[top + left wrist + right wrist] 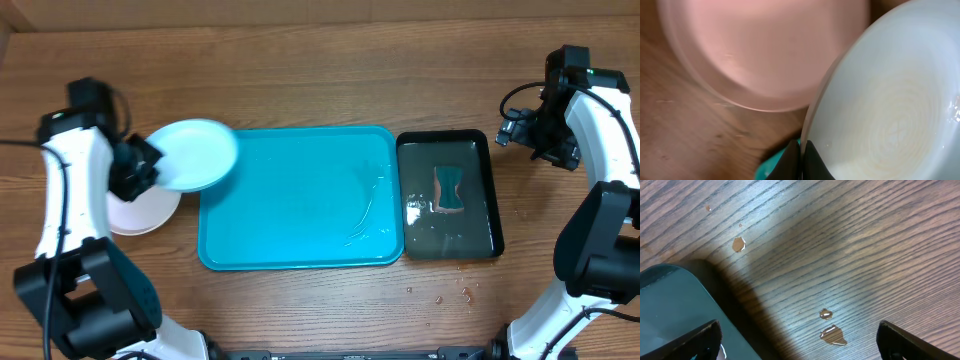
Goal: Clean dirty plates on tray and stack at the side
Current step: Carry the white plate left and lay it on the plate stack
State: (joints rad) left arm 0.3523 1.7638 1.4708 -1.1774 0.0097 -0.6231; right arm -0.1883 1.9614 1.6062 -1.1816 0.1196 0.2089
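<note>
My left gripper (pixel 150 163) is shut on the left rim of a pale blue plate (pixel 197 154). The plate hangs over the left edge of the turquoise tray (pixel 300 200), partly above a white plate (pixel 140 215) that lies on the table left of the tray. In the left wrist view the black fingertips (pixel 790 161) pinch the thin rim of the pale blue plate (pixel 890 100), with the white plate (pixel 765 50) below. The tray carries only water streaks. My right gripper (pixel 515 128) (pixel 800 345) is open above bare wood, holding nothing.
A black tray (pixel 450 240) of water stands right of the turquoise one, with a teal sponge (pixel 450 188) in it; its corner (pixel 670 310) shows in the right wrist view. Water drops (pixel 832 335) lie on the wood there and near the front (pixel 450 295).
</note>
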